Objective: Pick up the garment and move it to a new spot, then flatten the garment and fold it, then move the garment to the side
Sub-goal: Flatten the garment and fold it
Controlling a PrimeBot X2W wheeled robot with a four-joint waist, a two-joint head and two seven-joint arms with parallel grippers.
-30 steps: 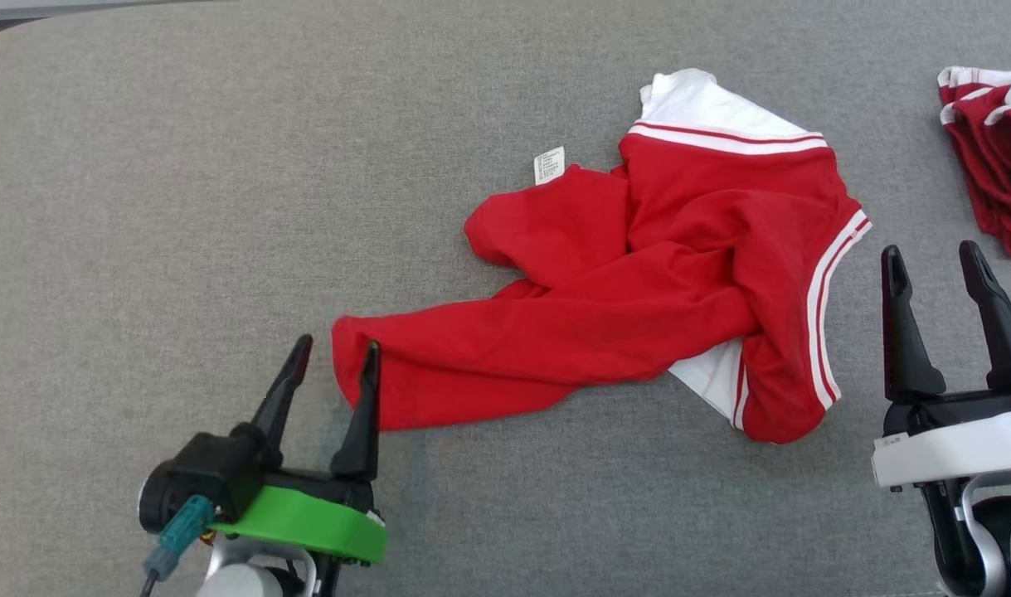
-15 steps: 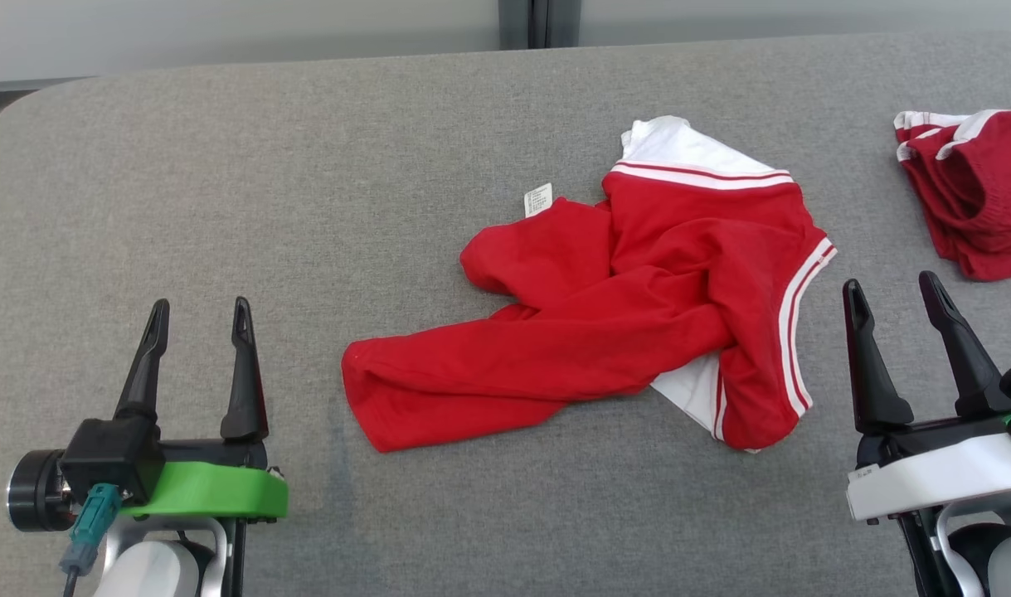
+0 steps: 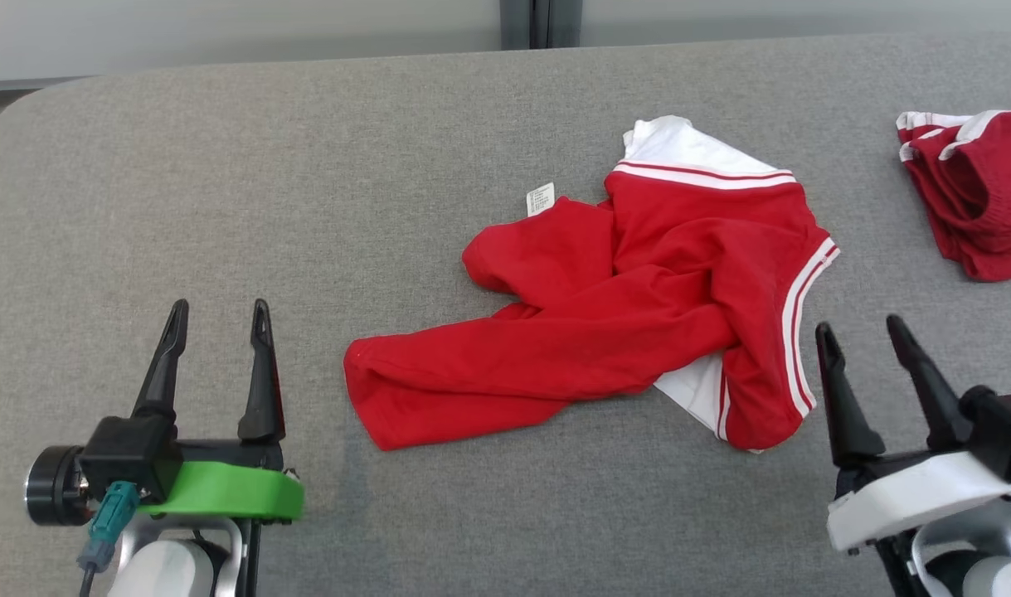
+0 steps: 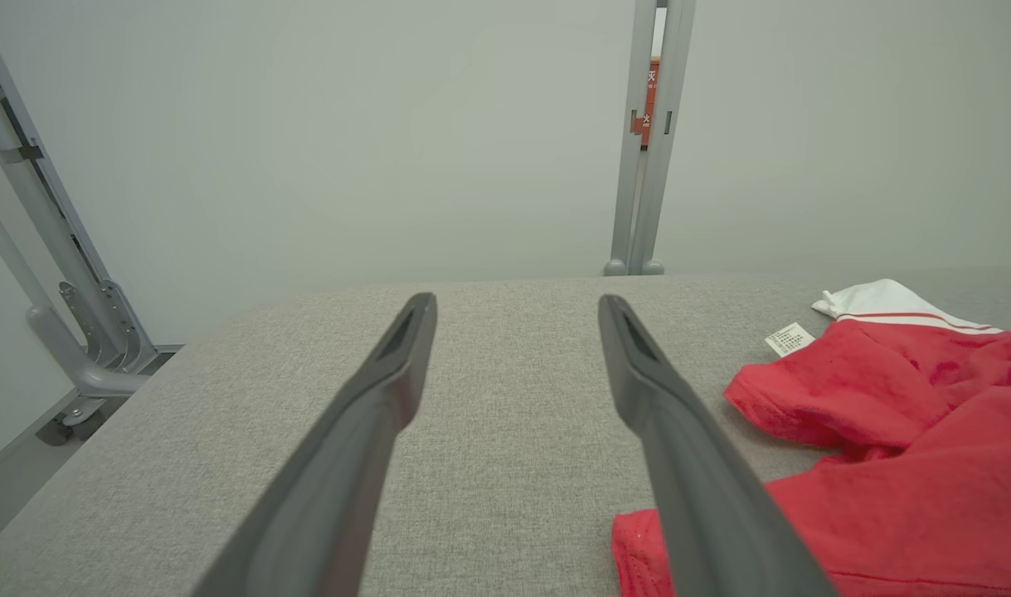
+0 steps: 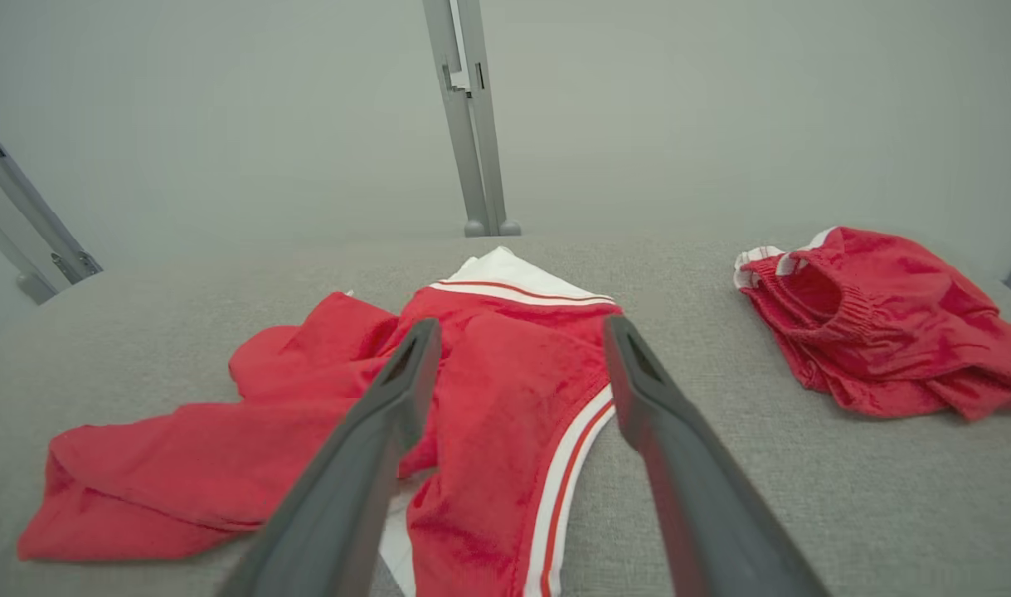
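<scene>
The red garment lay crumpled in the middle of the grey surface, with a red bundle at the far right. My left jaws and right jaws stood wide apart on either side of it, gripping nothing.

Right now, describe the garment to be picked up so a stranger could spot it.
Start at the grey padded table and look to its middle. The red garment there lies spread and twisted, one long part trailing left. A white label sticks out at its far edge, whereas the other red garment is a tighter bundle at the table's right edge.
</scene>
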